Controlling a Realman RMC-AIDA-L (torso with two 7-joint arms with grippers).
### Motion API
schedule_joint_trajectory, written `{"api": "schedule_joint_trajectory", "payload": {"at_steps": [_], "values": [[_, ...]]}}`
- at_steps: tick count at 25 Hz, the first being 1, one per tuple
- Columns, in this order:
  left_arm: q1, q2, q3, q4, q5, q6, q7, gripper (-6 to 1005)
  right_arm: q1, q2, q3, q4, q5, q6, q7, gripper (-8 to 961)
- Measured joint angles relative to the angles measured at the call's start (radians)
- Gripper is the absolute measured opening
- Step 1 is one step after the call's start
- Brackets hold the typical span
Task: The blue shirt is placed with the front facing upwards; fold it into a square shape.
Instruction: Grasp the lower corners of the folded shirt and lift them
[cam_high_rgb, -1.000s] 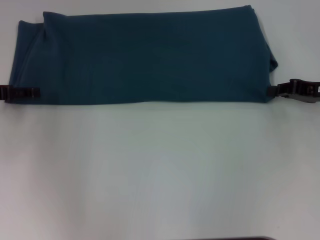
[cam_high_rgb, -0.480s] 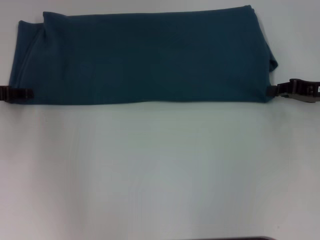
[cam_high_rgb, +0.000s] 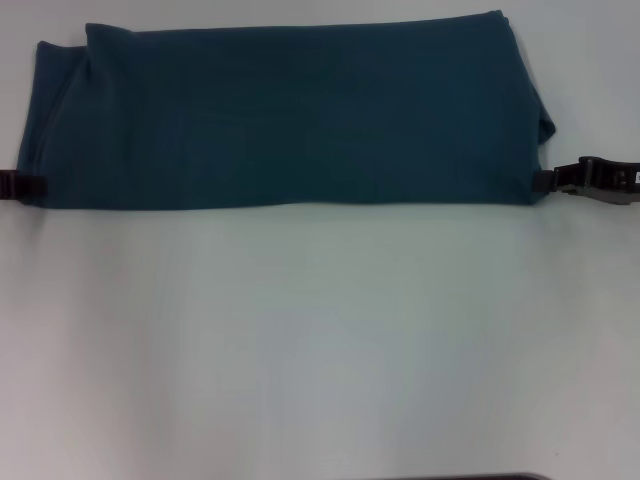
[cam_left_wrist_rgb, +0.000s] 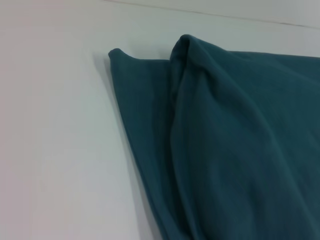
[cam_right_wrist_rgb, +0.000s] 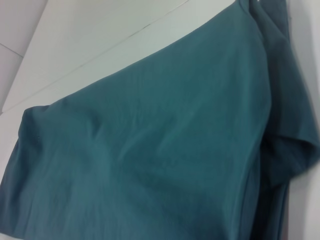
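The blue shirt (cam_high_rgb: 290, 115) lies folded into a long flat band across the far part of the table, plain side up, with no lettering or collar showing. My left gripper (cam_high_rgb: 38, 186) sits at the band's near left corner, almost out of the head view, open and holding no cloth. At the near right corner my right gripper (cam_high_rgb: 543, 182) has its tip against the shirt's edge. The left wrist view shows the shirt's (cam_left_wrist_rgb: 240, 140) layered end folds. The right wrist view shows the shirt's (cam_right_wrist_rgb: 150, 150) broad top surface.
The white table (cam_high_rgb: 320, 340) stretches bare from the shirt's near edge towards me. A dark strip shows at the bottom edge of the head view. A seam line in the table runs behind the shirt in both wrist views.
My left gripper has slid leftward, towards the shirt's corner. The shirt has stayed flat and still. The right gripper has not moved.
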Motion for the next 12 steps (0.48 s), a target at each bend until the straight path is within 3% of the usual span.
{"api": "schedule_joint_trajectory", "payload": {"at_steps": [5,8,12], "values": [[-0.004,-0.002,0.0,0.004,0.01,-0.011,0.0,261,-0.001,0.0,0.001,0.0,0.0,0.0,0.0,0],[-0.006,-0.002,-0.001,0.005,0.014,-0.015,0.0,60,-0.001,0.0,0.003,-0.001,0.0,0.0,-0.002,1],[-0.007,-0.003,-0.002,-0.009,0.02,0.001,-0.004,23,-0.005,0.0,0.006,-0.001,0.0,0.0,-0.006,1]]}}
